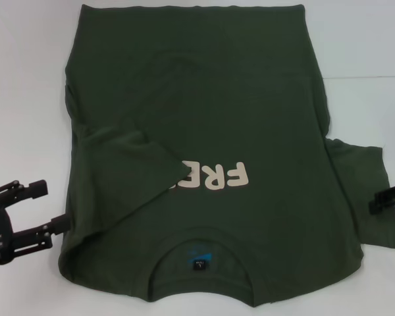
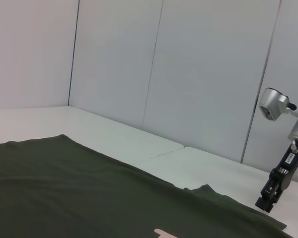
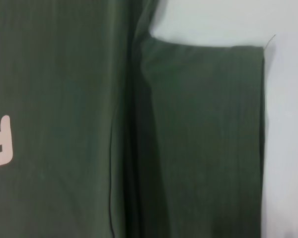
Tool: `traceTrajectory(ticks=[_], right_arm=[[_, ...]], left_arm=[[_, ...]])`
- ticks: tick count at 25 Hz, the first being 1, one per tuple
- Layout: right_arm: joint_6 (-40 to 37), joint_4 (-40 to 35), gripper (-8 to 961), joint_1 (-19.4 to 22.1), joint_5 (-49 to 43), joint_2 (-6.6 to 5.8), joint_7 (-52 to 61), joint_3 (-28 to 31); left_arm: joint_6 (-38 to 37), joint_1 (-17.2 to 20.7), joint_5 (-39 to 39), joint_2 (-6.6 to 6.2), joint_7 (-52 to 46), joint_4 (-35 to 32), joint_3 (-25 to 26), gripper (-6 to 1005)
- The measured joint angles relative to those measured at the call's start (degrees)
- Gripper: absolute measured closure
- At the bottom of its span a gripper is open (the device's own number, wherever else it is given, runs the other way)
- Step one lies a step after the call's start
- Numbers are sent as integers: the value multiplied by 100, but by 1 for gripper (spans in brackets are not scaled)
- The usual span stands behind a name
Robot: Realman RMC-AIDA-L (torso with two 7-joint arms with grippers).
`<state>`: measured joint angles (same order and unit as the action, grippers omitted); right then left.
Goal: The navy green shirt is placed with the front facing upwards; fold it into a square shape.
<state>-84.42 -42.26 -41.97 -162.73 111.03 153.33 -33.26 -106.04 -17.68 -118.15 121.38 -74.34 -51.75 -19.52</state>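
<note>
Navy green shirt [image 1: 250,112], soft matte cotton, lies flat on the white table [image 1: 26,99], collar at the near edge, left sleeve folded over cream lettering. Left gripper [image 1: 47,207] sits spread apart, empty, just off the shirt's left side edge. Right gripper [image 1: 390,199] is at the right sleeve; its fingers are open.

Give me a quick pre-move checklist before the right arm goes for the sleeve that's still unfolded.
1. Left sleeve folded in over the navy green shirt: ok, it covers part of the lettering.
2. Right sleeve flat on the table and reachable: ok, it lies spread out.
3. Right gripper near that sleeve: ok, at its outer edge.
4. Right gripper ready to grasp: ok, open.
5. Left gripper clear of the fabric: ok, open, just off the shirt's edge.
6. Shirt body smooth: not ok, wrinkles along the folded side.
</note>
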Motion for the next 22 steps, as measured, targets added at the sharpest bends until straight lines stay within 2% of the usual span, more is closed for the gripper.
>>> traceTrajectory(ticks=[22], right_arm=[[71,55,69,3,-4,27,-70,4]], left_arm=[[-4,-26,-7,8,-19,-2,-25,165]])
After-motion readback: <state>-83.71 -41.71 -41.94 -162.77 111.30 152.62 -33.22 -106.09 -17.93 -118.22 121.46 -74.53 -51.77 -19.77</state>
